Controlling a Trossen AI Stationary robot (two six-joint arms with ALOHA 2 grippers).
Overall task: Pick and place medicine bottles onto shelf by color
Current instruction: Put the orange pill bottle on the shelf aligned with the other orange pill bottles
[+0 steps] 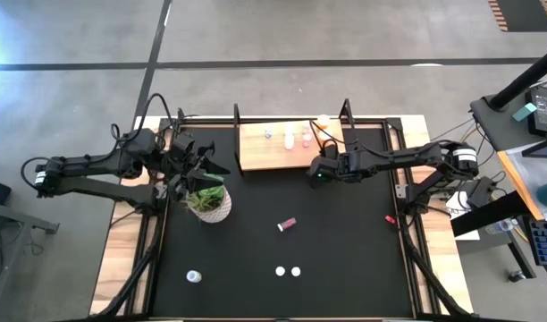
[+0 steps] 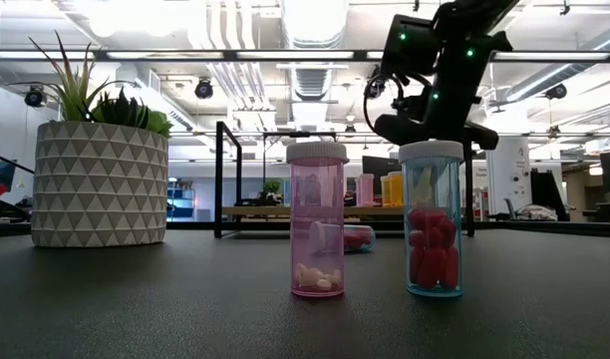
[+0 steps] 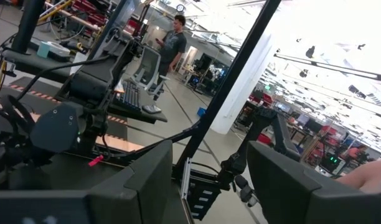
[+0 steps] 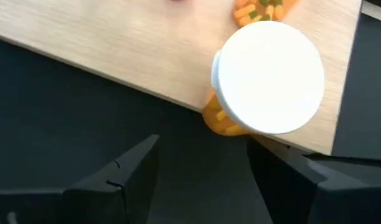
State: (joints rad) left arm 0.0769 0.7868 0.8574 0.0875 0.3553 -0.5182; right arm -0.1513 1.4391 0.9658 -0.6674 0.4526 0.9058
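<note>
My right gripper (image 1: 315, 171) hangs over the near edge of the light-wood shelf (image 1: 256, 152), open just short of an orange, white-capped medicine bottle (image 4: 268, 78). Several bottles stand on the shelf: a clear one (image 1: 267, 134), two pink ones (image 1: 289, 139) and an orange one (image 1: 323, 121). On the black table two bottles stand upright near the front, a pink one (image 2: 317, 221) and one with red pills (image 2: 432, 219). Another bottle with red pills lies on its side, and a pale one (image 1: 194, 276) stands at the front left. My left gripper (image 3: 209, 180) waits open above the plant. My right gripper has the orange bottle's body (image 4: 223, 122) just beyond its two open fingers, coming from above and slanting down toward the shelf. The wide white cap (image 4: 268, 78) faces the wrist camera and hides part of the body. The bottle stands roughly upright, right at the shelf's near edge.
A green plant in a white patterned pot (image 1: 209, 204) stands at the left, under my left arm. Black upright frames (image 1: 238, 134) close off the shelf's two ends. A small red thing (image 1: 391, 218) lies by the table's right rim.
</note>
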